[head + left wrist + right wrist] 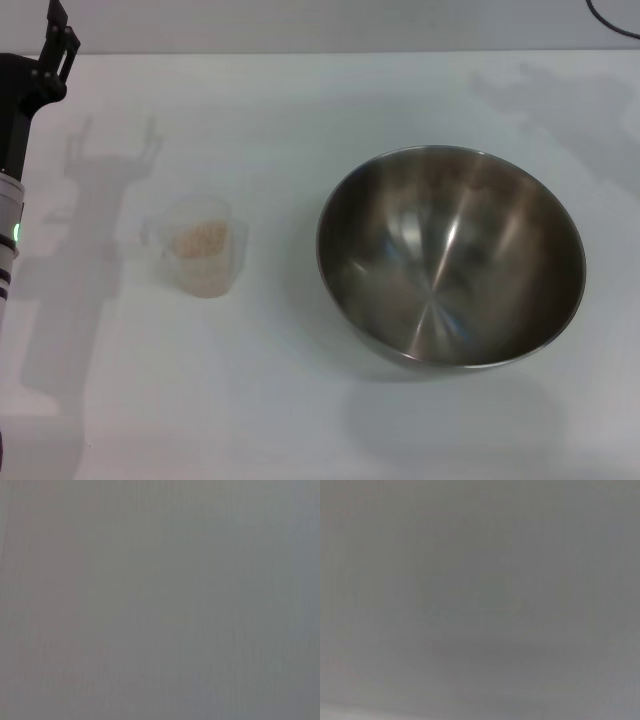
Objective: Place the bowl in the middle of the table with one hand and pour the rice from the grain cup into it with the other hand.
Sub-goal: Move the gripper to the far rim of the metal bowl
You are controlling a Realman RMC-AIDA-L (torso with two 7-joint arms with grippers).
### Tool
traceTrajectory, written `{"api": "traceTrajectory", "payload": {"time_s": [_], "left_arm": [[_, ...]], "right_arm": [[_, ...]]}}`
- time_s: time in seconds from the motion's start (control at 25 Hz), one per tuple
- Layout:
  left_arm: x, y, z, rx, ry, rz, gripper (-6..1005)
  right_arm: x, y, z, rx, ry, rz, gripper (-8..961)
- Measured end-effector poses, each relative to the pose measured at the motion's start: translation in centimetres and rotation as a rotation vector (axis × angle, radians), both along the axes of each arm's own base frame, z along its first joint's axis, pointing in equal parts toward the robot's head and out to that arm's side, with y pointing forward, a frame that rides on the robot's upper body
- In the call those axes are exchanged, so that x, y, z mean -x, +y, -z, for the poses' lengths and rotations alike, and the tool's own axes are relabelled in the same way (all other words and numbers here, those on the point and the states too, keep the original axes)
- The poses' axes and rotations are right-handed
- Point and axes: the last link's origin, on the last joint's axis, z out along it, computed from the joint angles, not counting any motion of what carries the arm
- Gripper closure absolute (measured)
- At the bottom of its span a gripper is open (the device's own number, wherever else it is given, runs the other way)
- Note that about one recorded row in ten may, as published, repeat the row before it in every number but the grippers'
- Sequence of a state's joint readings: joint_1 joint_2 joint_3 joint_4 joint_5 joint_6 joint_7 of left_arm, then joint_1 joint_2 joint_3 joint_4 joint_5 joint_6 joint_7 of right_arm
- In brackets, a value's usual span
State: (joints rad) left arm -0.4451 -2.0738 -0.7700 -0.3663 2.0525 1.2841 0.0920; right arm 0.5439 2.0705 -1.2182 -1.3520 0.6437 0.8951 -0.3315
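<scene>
White bench (300, 400) fills the head view, plain and flat, with a pale wall strip along the far edge. A dark cable loop shows at the far right corner.

Steel mixing bowl (450, 255) — large, round, shiny brushed grey inside — stands upright on the bench, right of centre. Nothing visible inside it. A soft shadow lies on the bench on its near side.

Grain cup (199, 245) — small, clear plastic, with a small side handle — stands upright on the left half of the bench, well apart from the bowl. It holds a low heap of pale beige rice (200, 240). The handle looks to point toward the robot's left, though the clear plastic makes this hard to read.

Left arm runs along the left edge of the head view, white below with a green light, black above. Left claw (55, 45) sits at the far left corner, raised over the bench, well apart from the cup and holding nothing. It is open. Its shadow falls on the bench beside the cup.

Right arm and right claw are out of view.

Both wrist views show only a flat grey field — nothing to identify.
</scene>
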Motion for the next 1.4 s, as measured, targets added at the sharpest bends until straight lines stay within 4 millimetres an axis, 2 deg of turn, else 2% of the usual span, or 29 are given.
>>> {"api": "traceTrajectory", "payload": {"time_s": [0.16, 0.28, 0.6, 1.12, 1.4], "left_arm": [[0.0, 0.0, -0.1, -0.004, 0.002, 0.001, 155], [0.1, -0.1, -0.2, -0.007, 0.004, 0.001, 155], [0.4, 0.1, -0.4, -0.012, 0.022, 0.0, 155], [0.4, 0.1, -0.5, -0.014, 0.025, -0.001, 156], [0.4, 0.0, -0.5, -0.015, 0.024, -0.002, 156]], "right_arm": [[0.4, -1.8, -1.1, 0.174, -0.011, 0.054, 178], [-0.2, -3.3, -1.8, 0.323, -0.037, 0.1, 178], [-2.3, -4.4, -1.9, 0.577, -0.096, 0.143, 177], [-3.6, -4.2, -0.4, 0.733, -0.16, 0.152, 178], [-3.7, -4.0, 1.4, 0.777, -0.205, 0.145, 208]]}}
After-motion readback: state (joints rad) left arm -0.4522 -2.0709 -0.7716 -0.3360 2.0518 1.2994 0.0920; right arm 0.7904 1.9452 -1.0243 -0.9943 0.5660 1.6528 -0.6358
